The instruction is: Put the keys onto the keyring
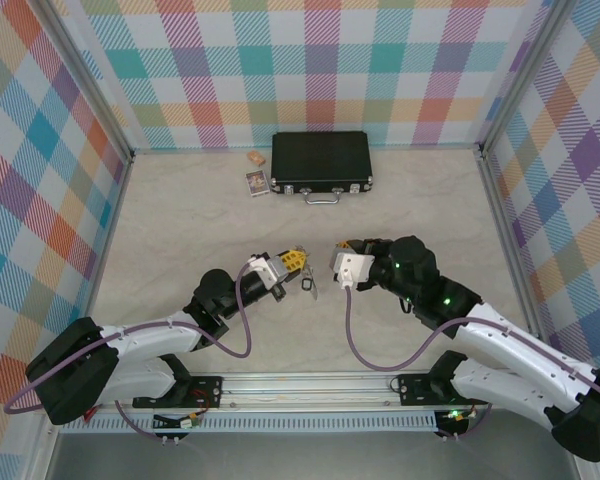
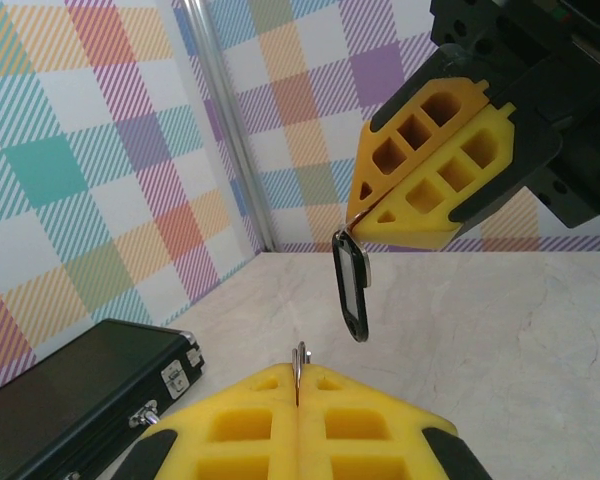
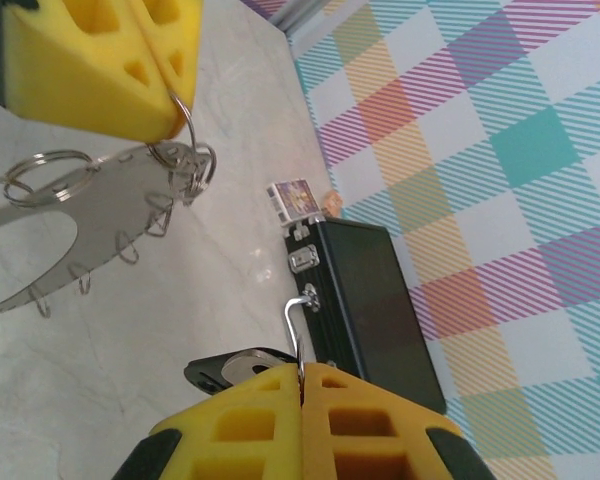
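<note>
Top view: beige marbled table (image 1: 180, 230) boxed in by plaid walls (image 1: 320, 60); black case (image 1: 321, 161) at the far edge, two small cards (image 1: 257, 183) just left of it; left gripper (image 1: 296, 262) and right gripper (image 1: 340, 262) almost tip to tip mid-table

Left wrist: left gripper clamped on a thin metal ring (image 2: 298, 360); right gripper pinches a key by its top, black tag (image 2: 352, 285) dangling above the table; metal corner post (image 2: 225, 120) between the walls

Right wrist: grey keyring (image 3: 90, 215) hangs off the left gripper, raised over the table; right gripper closed on the key (image 3: 298, 325)
</note>
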`<action>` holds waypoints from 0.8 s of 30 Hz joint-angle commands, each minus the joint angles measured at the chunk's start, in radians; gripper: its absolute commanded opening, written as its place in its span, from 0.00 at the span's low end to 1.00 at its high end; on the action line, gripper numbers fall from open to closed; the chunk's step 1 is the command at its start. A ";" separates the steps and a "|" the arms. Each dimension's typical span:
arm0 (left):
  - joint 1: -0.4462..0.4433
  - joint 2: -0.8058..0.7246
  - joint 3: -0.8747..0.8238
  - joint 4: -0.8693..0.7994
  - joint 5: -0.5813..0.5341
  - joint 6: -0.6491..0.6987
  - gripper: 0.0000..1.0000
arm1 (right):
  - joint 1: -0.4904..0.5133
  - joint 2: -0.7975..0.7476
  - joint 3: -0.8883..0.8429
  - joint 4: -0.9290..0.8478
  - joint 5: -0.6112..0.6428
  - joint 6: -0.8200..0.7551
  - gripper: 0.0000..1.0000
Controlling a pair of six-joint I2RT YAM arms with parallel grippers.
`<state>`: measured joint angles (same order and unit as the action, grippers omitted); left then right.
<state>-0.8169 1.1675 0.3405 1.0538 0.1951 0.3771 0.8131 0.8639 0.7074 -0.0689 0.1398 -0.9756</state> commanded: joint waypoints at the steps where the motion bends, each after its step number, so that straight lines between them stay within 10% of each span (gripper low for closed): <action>1: -0.008 -0.007 -0.007 0.077 -0.008 0.022 0.00 | 0.010 -0.026 -0.004 0.064 0.034 -0.049 0.00; 24: -0.047 0.081 0.020 0.189 0.045 0.046 0.00 | 0.019 -0.006 0.112 -0.210 -0.140 0.157 0.00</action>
<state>-0.8505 1.2381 0.3412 1.1236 0.2138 0.4095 0.8246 0.8562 0.7704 -0.2394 0.0437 -0.8642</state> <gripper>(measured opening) 0.046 0.048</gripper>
